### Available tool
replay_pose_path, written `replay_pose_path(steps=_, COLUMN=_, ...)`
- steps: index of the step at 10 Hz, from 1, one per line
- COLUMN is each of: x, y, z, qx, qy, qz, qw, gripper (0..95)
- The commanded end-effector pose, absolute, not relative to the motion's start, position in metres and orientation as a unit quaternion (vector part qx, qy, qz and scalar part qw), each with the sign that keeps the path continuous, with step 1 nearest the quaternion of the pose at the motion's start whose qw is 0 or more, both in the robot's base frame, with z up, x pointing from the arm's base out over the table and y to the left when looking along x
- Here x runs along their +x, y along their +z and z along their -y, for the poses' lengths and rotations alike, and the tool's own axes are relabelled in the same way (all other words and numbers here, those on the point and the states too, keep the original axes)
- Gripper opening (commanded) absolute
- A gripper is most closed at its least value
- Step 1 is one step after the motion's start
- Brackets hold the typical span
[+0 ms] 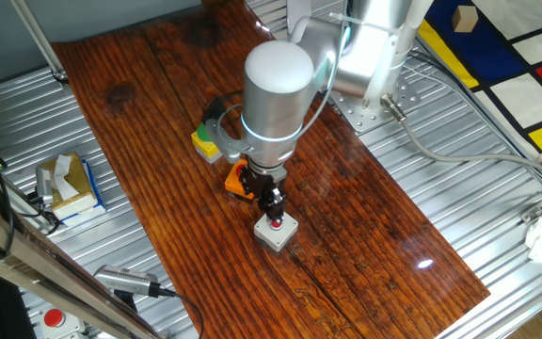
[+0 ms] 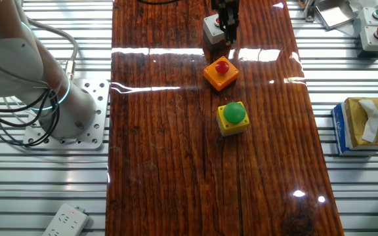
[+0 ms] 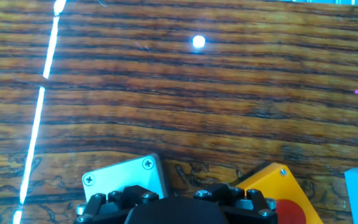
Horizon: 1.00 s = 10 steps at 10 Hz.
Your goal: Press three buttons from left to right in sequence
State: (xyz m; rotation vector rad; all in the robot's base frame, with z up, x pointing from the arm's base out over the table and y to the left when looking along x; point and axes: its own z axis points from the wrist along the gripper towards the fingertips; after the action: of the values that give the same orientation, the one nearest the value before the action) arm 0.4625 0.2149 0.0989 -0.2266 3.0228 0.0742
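The gripper (image 1: pixel 274 218) hovered above and beside the red cap of the grey button (image 1: pixel 277 232), last in the row on the wooden board (image 1: pixel 365 217); no press was in hand, and one there would call for lining up over the cap and lowering. Whether the fingers were spread or together could not be told. The orange button (image 2: pixel 220 73) and yellow button (image 2: pixel 232 118) sat beside it: small square boxes with domed glossy caps, on dark, ridged, shiny planks.
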Motion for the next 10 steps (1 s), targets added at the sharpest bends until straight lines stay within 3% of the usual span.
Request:
replay_pose_path(steps=1, x=0.4606, y=0.0987, z=-0.2147, qx=-0.073, qy=0.024, qz=-0.995, qw=0.056, gripper=76.0)
replay_pose_path(steps=10, x=0.4535, y=0.0928, z=-0.2202, qx=-0.072, qy=0.025, qz=-0.995, qw=0.063, gripper=76.0)
